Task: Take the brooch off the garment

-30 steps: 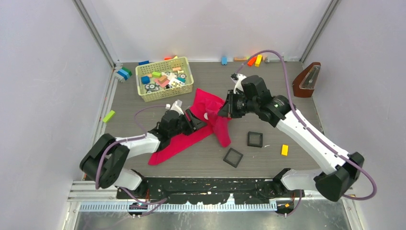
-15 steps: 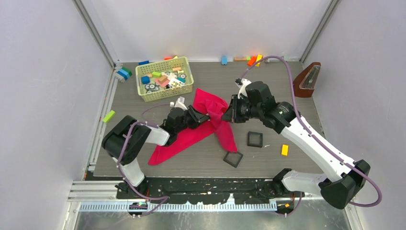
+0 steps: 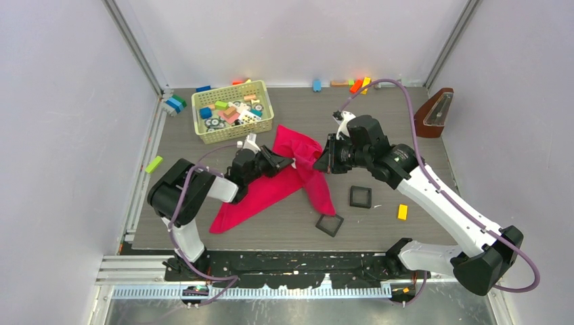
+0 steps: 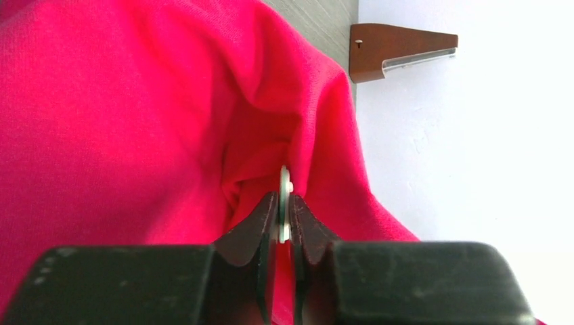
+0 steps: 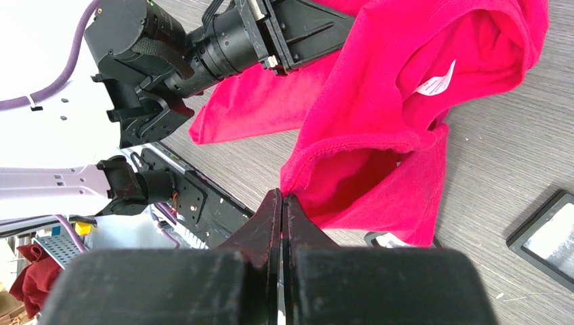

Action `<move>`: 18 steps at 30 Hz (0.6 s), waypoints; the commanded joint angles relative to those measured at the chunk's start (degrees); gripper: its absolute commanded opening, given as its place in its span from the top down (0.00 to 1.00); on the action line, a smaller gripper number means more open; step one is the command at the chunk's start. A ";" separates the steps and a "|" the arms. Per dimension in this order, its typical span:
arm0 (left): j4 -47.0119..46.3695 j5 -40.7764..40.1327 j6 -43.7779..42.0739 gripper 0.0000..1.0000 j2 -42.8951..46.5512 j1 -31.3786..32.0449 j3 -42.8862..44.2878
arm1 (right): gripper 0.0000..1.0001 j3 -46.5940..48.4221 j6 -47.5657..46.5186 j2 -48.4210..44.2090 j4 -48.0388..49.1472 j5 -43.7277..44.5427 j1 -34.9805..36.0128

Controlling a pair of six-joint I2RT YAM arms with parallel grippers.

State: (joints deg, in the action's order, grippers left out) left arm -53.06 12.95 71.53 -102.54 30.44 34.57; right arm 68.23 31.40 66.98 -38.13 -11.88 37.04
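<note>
Checking grips first: what does each end effector hold? (Inspector)

My left end effector (image 4: 284, 211) is clamped on the brooch (image 4: 284, 181), which sits edge-on between the tips at a fold of the garment (image 4: 135, 115). My right end effector (image 5: 282, 200) is pinched closed on the garment's hem. The cloth lies mid-desk (image 3: 379, 128), between my two arms. (Arm)

Handling? (Inspector)

Brooch: I judge it light, thin, rigid and smooth, so liable to slip or twist. A rim grip across both faces is the right hold. Whether its pin is clear of the cloth I cannot tell, as fabric crowds it. Garment: soft, limp knit that will stretch and drag along with any pull. It is best taken at the stitched hem, near the brooch, to brace it. (Arm)

Markings? (Inspector)

One white tag (image 5: 434, 80) is sewn inside the garment, with no print legible on it. The brooch face is unseen from my wrist view. Nothing else is readable. (Arm)
</note>
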 commanded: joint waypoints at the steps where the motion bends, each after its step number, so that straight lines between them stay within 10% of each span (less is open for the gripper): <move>1: -3.34 3.25 -1.18 0.94 -0.73 -0.29 2.59 | 1.00 -0.03 -0.41 -2.10 2.72 0.03 0.21; 8: -1.32 4.09 -2.93 1.00 0.63 -1.05 2.76 | 1.00 -0.74 -0.26 -3.57 2.69 1.17 0.23; 14: 7.15 4.20 -5.61 0.60 3.38 -1.08 4.07 | 1.00 -1.68 0.00 -5.26 2.75 1.99 0.23; 18: 8.22 5.84 -5.15 0.78 2.54 -1.08 5.23 | 1.00 -1.29 0.07 -5.45 2.77 2.06 0.21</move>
State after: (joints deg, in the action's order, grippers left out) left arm -46.63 16.71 67.88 -101.21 29.61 37.19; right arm 66.48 31.42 63.22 -37.78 -10.39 37.04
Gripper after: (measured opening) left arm 0.295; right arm 0.028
